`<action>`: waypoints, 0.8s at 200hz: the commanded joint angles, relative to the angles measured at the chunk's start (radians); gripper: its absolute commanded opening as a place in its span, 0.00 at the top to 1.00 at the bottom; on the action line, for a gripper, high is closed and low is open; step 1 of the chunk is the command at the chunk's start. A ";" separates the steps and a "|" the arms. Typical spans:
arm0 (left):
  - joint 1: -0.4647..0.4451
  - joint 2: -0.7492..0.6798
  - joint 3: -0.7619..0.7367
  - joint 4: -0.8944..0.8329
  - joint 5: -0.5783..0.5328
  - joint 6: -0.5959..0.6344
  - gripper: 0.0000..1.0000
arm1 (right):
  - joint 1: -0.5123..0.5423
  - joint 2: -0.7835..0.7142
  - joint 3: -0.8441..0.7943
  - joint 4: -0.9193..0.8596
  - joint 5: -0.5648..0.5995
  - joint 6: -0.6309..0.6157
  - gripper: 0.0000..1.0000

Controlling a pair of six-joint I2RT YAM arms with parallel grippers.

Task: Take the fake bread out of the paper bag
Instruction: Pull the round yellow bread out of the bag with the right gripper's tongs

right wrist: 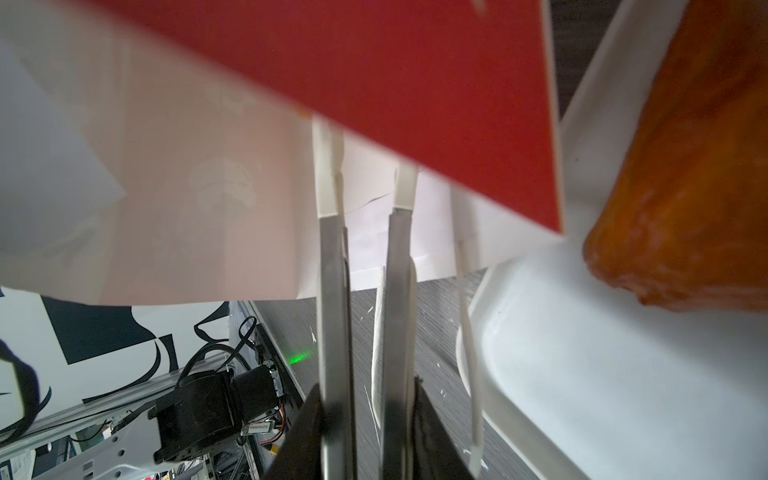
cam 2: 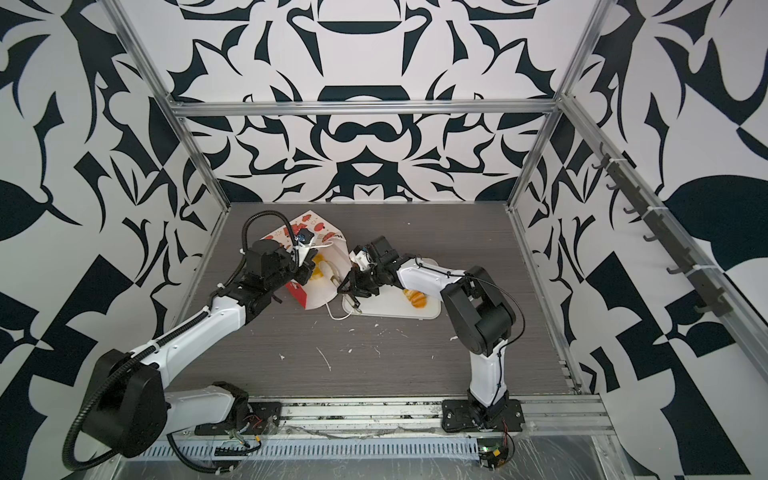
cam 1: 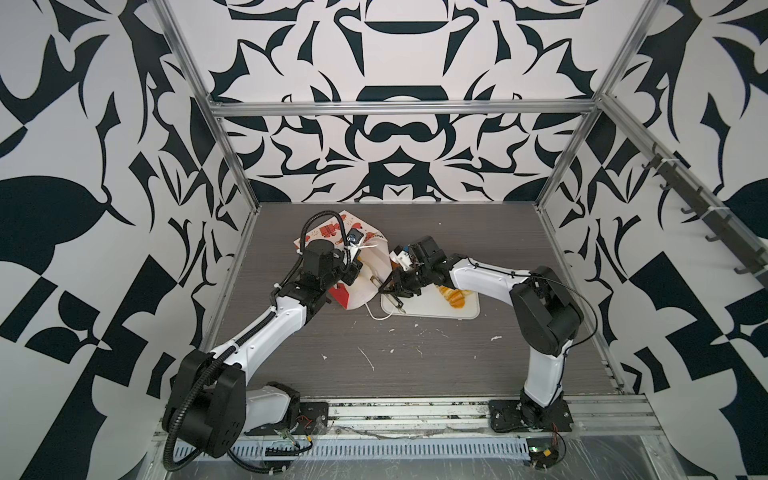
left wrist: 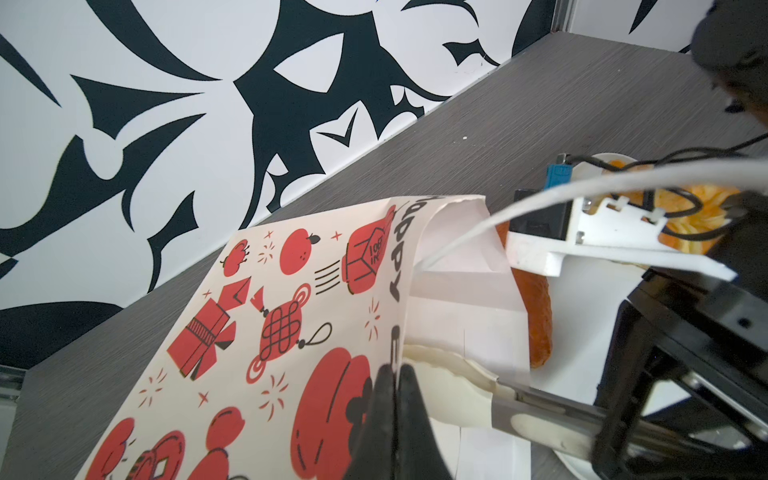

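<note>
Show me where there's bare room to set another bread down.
Free: mid tray, between the right gripper and the bread lying there; the table front, from tray to front rail; its far right corner. Crowded: the paper bag mouth, where the left gripper pinches the rim and the right one reaches in.

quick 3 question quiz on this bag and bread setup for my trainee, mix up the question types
1. True or false: the paper bag stands upright on the table.
2. In a few words: what does the fake bread outside the bag rest on?
3. Pick one. The left gripper is shut on: a) the bag's rim b) fake bread c) nothing

Key
1. False, it lies on its side.
2. The white tray.
3. a
</note>
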 commanded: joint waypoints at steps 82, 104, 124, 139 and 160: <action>-0.002 0.003 -0.005 0.042 -0.016 -0.013 1.00 | -0.031 -0.179 -0.063 -0.011 0.009 -0.051 0.89; -0.002 0.041 -0.001 0.046 -0.020 -0.016 1.00 | -0.042 -0.226 -0.097 -0.016 0.011 -0.055 0.89; -0.006 0.052 0.003 0.050 -0.028 -0.018 1.00 | -0.051 -0.275 -0.129 -0.016 0.014 -0.058 0.90; -0.010 0.060 0.008 0.053 -0.036 -0.018 1.00 | -0.059 -0.312 -0.148 -0.025 0.014 -0.063 0.90; -0.012 0.071 0.012 0.059 -0.050 -0.021 1.00 | -0.075 -0.357 -0.167 -0.065 0.019 -0.085 0.91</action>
